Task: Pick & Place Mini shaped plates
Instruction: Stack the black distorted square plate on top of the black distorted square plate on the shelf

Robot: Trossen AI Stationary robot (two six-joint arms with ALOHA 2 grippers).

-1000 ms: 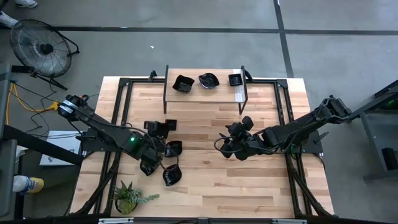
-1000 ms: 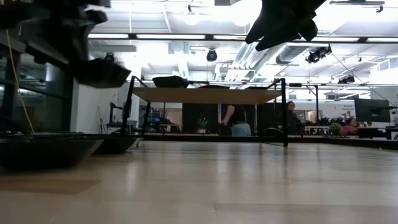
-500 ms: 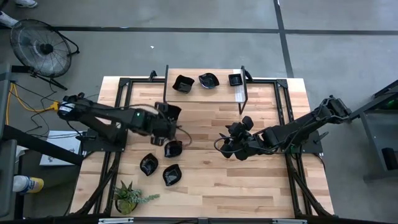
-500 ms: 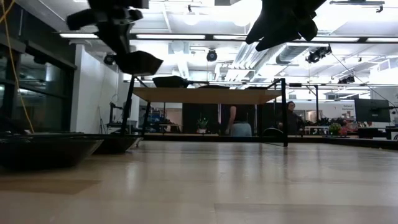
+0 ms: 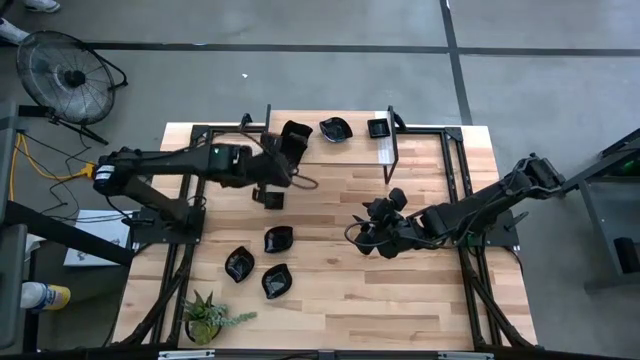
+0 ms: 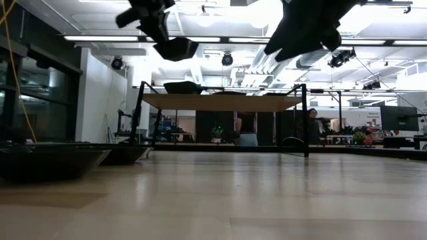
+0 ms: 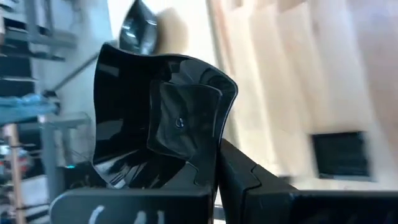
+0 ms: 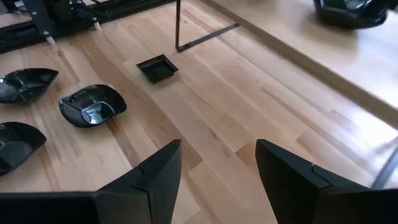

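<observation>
Task partly complete. The raised shelf (image 5: 300, 147) at the table's far edge carries at least two plates: a wavy dish (image 5: 336, 130) and a small square dish (image 5: 379, 128). A third dark dish sits at the shelf's left end, though it may be the carried one, since the arm overlaps it from above. The left gripper (image 5: 283, 160) is over that end, jaws clamped on a wavy-edged plate (image 7: 158, 121), held clear of the surface. Remaining on the table: a small square plate (image 5: 272, 199) and three dishes (image 5: 278, 239) nearer the potted plant (image 5: 205, 317). The right gripper (image 8: 214, 180) waits low over mid-table, jaws half open and empty. Judged roughly halfway, with four plates left.
</observation>
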